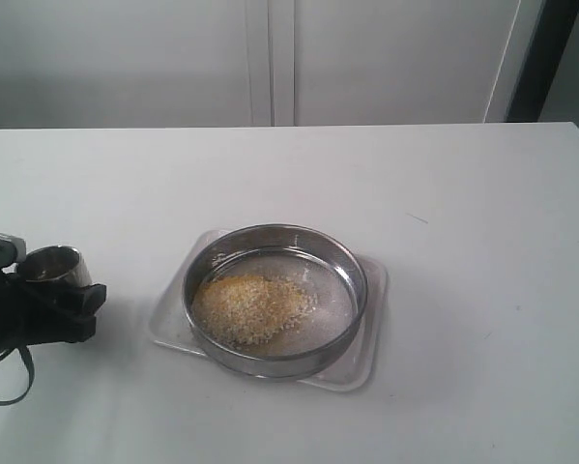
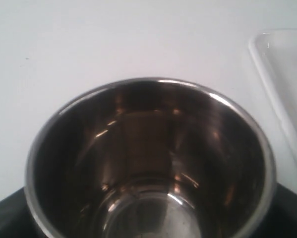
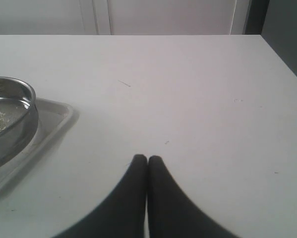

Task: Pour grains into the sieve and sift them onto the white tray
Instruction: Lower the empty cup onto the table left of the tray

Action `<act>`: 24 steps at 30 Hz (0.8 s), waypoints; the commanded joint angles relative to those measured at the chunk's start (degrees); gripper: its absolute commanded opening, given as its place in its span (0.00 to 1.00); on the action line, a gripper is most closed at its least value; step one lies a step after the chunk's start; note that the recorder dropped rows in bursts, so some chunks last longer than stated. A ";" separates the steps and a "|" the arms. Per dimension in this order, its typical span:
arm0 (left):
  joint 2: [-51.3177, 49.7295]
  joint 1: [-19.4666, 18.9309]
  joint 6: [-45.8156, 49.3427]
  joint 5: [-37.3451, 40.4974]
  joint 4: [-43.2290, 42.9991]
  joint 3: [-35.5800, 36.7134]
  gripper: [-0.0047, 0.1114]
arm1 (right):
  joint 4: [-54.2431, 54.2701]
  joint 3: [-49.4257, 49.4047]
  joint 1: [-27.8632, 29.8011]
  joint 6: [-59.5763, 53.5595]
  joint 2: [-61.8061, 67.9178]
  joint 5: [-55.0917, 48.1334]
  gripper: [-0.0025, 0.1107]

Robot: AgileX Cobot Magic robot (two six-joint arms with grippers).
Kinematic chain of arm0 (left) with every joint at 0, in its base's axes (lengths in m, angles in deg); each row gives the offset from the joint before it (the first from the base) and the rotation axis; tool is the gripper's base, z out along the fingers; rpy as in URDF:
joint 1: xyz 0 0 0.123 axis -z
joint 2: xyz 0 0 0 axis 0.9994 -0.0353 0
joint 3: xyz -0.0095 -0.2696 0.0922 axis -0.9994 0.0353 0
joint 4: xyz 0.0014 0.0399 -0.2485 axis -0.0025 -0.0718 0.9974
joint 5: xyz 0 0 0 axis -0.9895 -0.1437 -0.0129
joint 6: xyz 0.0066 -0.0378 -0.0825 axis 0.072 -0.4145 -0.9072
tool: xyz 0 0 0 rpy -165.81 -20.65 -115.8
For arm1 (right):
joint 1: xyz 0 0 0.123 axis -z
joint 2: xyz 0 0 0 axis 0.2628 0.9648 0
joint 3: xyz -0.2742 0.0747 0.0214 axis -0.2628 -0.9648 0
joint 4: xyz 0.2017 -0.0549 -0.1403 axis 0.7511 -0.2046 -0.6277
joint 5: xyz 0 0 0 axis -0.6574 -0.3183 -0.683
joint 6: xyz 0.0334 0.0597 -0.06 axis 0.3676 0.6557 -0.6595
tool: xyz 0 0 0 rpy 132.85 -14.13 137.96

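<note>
Grains (image 1: 248, 307) lie as a yellow-and-beige heap on the mesh of the sieve (image 1: 270, 365), gathered toward its left half; the right half of the mesh shows mostly bare. Sieve rests inside the white tray (image 1: 371, 338), roughly centred. No sifted layer can be made out on the tray's exposed margin, and what lies beneath the mesh is hidden.

Left gripper (image 1: 81, 311) is at the left edge of the table (image 1: 463, 193), well apart from the tray, with its jaws set wide around a steel cup (image 1: 52, 263) and holding it upright. The left wrist view looks straight into the cup: the interior is bare polished metal with no grains visible. Whether the cup's base rests on the table cannot be determined.

Right gripper (image 3: 147, 161) has its fingertips pressed together and holds nothing. It is over bare table to the right of the tray, with the sieve's rim in sight of its camera.

Assessment: the pour is judged done. Sifting is the step in hand and has not visibly begun. The next move calls for setting the cup down on the table clear of the tray, then taking the sieve by its rim. The right gripper would need to spread its jaws first. The sieve should then be raised slightly and shaken level above the tray. Risk: a tilted or wide shake would throw meal over the tray's low rim.
</note>
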 commanded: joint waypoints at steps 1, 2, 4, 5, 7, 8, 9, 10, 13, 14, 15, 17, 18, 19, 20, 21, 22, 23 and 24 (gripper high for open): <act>-1.77 -0.21 0.19 -1.07 3.79 0.21 0.04 | 0.09 -0.32 -0.04 -0.22 -0.31 0.75 0.02; -1.91 -0.21 0.19 -0.18 3.79 0.21 0.04 | 0.09 -0.32 -0.04 -0.22 -0.31 0.75 0.02; -1.91 -0.21 0.19 -0.04 3.79 0.21 0.04 | 0.09 -0.32 -0.04 -0.22 -0.31 0.75 0.02; -1.91 -0.21 0.19 -0.04 3.79 0.21 0.04 | 0.09 -0.32 -0.04 -0.22 -0.31 0.75 0.02; -1.91 -0.21 0.30 -0.05 3.79 0.21 0.04 | 0.09 -0.32 -0.04 -0.22 -0.31 0.75 0.02; -1.91 -0.21 0.80 -0.05 3.79 0.21 0.04 | 0.09 -0.32 -0.04 -0.22 -0.31 0.75 0.02; -1.91 -0.21 1.17 -0.05 3.79 0.21 0.04 | 0.09 -0.32 -0.04 -0.22 -0.31 0.75 0.02; -1.91 -0.21 1.29 -0.05 3.57 0.21 0.05 | 0.09 -0.32 -0.04 -0.22 -0.31 0.75 0.02; -1.91 -0.21 2.42 -0.05 1.41 0.21 0.28 | 0.09 -0.32 -0.04 -0.22 -0.31 0.75 0.02; -1.91 -0.21 2.54 -0.05 0.93 0.21 0.36 | 0.09 -0.32 -0.04 -0.22 -0.31 0.75 0.02; -1.91 -0.21 2.54 -0.05 0.51 0.21 0.44 | 0.09 -0.32 -0.04 -0.22 -0.31 0.75 0.02; -1.91 -0.21 2.54 -0.05 -0.39 0.21 0.59 | 0.09 -0.32 -0.04 -0.22 -0.31 0.75 0.02; -1.91 -0.21 2.54 -0.02 -0.81 0.21 0.68 | 0.09 -0.32 -0.04 -0.22 -0.31 0.75 0.02; -1.91 -0.21 2.54 0.08 -0.93 0.21 0.74 | 0.09 -0.32 -0.04 -0.22 -0.31 0.75 0.02; -1.91 -0.21 2.54 0.08 -0.93 0.21 0.79 | 0.09 -0.32 -0.04 -0.22 -0.31 0.75 0.02; -1.91 -0.21 2.54 0.30 -0.93 0.21 0.85 | 0.09 -0.32 -0.04 -0.22 -0.31 0.75 0.02; -1.91 -0.21 2.54 0.30 -0.93 0.21 0.89 | 0.09 -0.32 -0.04 -0.22 -0.31 0.75 0.02; -1.91 -0.21 2.54 0.34 -0.93 0.21 0.92 | 0.09 -0.32 -0.04 -0.22 -0.31 0.75 0.02; -1.91 -0.21 2.54 0.34 -0.69 0.21 0.95 | 0.09 -0.32 -0.04 -0.22 -0.31 0.75 0.02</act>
